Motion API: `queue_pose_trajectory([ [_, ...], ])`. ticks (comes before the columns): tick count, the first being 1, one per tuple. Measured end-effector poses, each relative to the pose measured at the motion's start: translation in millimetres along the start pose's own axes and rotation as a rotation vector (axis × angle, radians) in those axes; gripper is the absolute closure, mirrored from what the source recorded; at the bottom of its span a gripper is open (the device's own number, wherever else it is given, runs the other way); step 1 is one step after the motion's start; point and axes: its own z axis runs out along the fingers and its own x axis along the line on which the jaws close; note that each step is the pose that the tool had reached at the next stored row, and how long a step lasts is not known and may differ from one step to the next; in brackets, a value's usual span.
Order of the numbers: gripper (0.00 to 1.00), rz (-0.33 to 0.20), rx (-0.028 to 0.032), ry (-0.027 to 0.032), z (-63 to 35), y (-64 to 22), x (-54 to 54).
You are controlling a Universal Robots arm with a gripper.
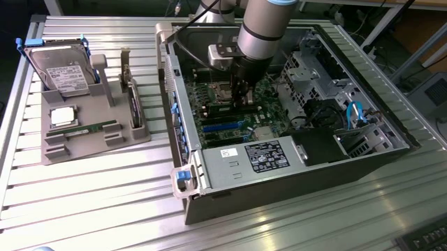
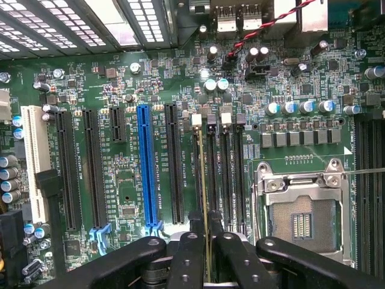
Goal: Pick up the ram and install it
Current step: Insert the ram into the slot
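Two dark fingers [image 2: 191,253] of the hand [image 2: 204,224] are closed on the ram [image 2: 203,174]. From the wrist view we see it edge-on, as a thin pale line running along the memory slots [image 2: 225,168]. It stands upright between the fingers. We cannot tell whether its lower edge touches a slot or hangs just above one, nor which of the first two slots it lines up with. The end nearest the camera is hidden between the fingers.

Beside these slots sits the processor socket [image 2: 301,217] with its metal frame, and on the other side a blue slot [image 2: 144,168] among black ones, all on the green motherboard [image 2: 150,78]. In the exterior view the hand [image 1: 241,102] reaches down into the open computer case [image 1: 391,157], which also holds a labelled power supply [image 1: 258,157], a metal drive cage [image 1: 307,73] and a blue cable [image 1: 356,115]. The arm covers part of the motherboard there.

Well apart, toward the exterior view's left, a gray holder [image 1: 91,149] rests on the slatted worktop [image 1: 91,209]. In it we see a hard drive [image 1: 63,70] propped upright, a silver processor chip [image 1: 62,116] lying flat, and a second green stick [image 1: 91,128] lying in a groove. A thin part stands on edge at the holder's right side; we cannot make out what it is.
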Motion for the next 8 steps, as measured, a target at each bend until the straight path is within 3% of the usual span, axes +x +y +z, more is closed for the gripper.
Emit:
queue_pose_trajectory([
  [8, 0.86, 0.000, 0.0001, 0.0002, 0.3, 0.0, -0.5],
])
